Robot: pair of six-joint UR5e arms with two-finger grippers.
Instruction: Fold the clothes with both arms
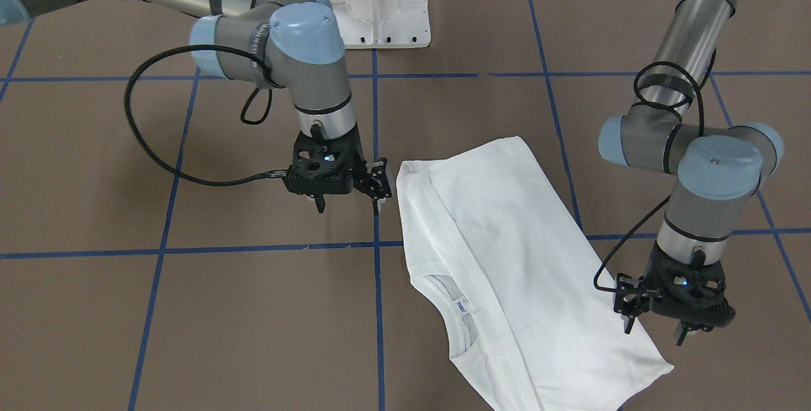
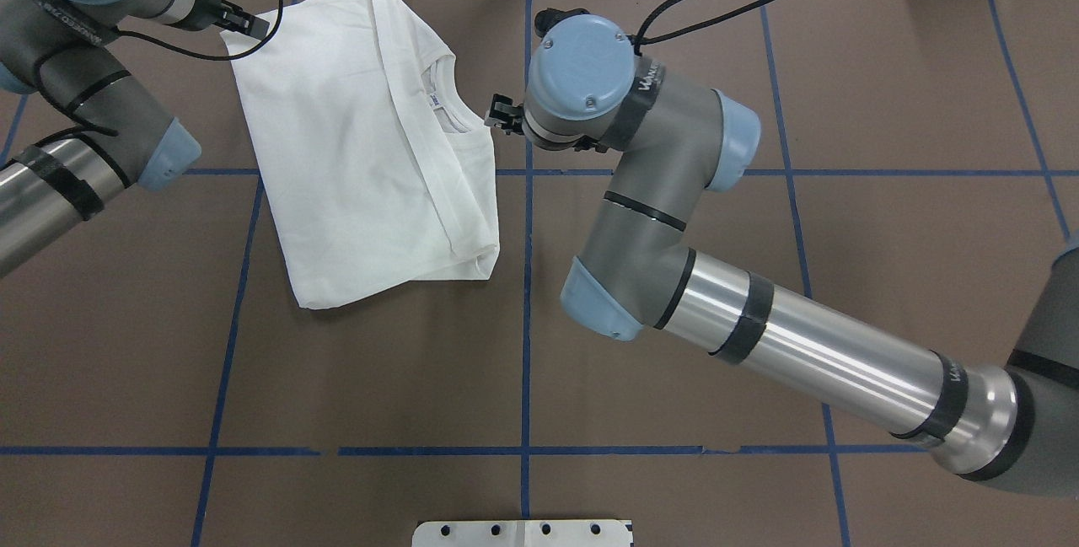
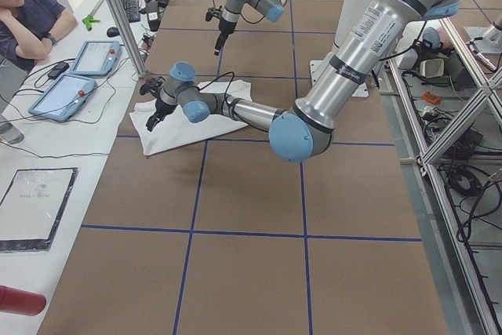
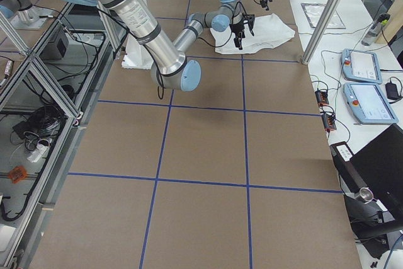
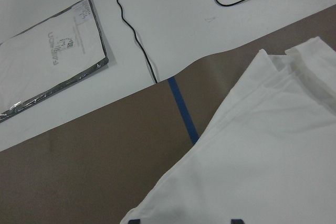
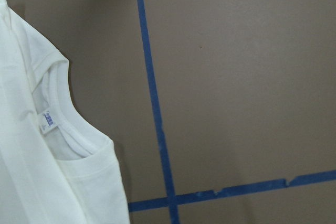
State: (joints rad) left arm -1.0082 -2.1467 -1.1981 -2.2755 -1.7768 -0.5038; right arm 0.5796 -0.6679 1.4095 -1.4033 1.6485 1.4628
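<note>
- Left tool, jaws apart, hangs over a corner of the folded white T-shirt on the brown table.
- Right tool, also spread and empty, hangs just beside the T-shirt's collar edge.

The overhead view looks forward and down from behind the robot onto the flat brown worktop gridded in blue tape, with the white metal pedestal base at its lower edge. The front-facing view looks from across the worktop, steeply down, so that base sits at its top. Both take in the white folded cotton T-shirt. The two side views look along the worktop from its ends, high and far off. Each wrist view is close: the left on a shirt edge, the right on the ribbed white collar beside a blue tape crossing.
</note>
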